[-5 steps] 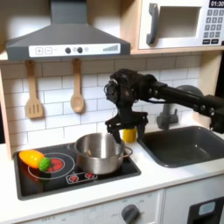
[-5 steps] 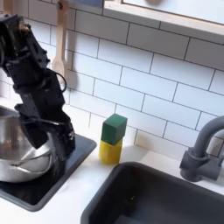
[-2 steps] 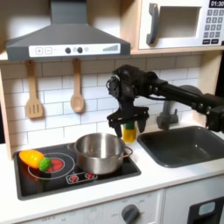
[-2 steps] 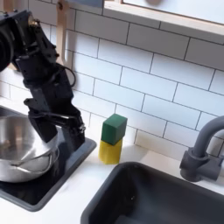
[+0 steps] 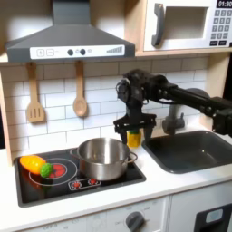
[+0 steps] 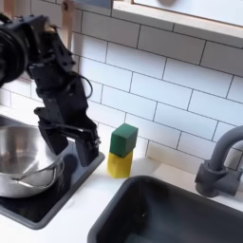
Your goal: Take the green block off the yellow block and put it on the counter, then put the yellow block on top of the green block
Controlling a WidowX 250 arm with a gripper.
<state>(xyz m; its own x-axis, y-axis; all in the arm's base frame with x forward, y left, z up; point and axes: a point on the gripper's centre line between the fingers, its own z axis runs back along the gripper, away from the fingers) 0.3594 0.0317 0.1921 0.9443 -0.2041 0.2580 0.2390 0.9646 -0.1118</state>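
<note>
Hanging over the gap between stove and sink, the gripper (image 6: 71, 147) points down with its fingers (image 6: 87, 149) spread apart and nothing between them. In the second exterior view it sits just left of the stacked blocks, its right finger close to them but not touching. In the first exterior view the gripper (image 5: 132, 130) hangs in front of the stack, hiding the green block.

The green block (image 6: 123, 140) rests on top of the yellow block (image 6: 120, 164), turned slightly against it, so the stack is untouched. In the first exterior view most of the yellow block (image 5: 134, 140) shows between the fingers. The stack stands on the counter (image 6: 81, 214) at the far edge, close to the tiled wall (image 6: 180, 95), between the stove (image 5: 86, 184) on the left and the sink (image 6: 180, 214) on the right.

A steel pot (image 5: 101, 159) stands on the stove, left of the gripper in both exterior views. At the stove's far left in the first exterior view lies a rounded toy food (image 5: 36, 165) in yellow, green and orange. Two wooden utensils (image 5: 34, 95) hang on the wall above. A grey tap (image 6: 220, 163) rises at the back edge of the sink.
</note>
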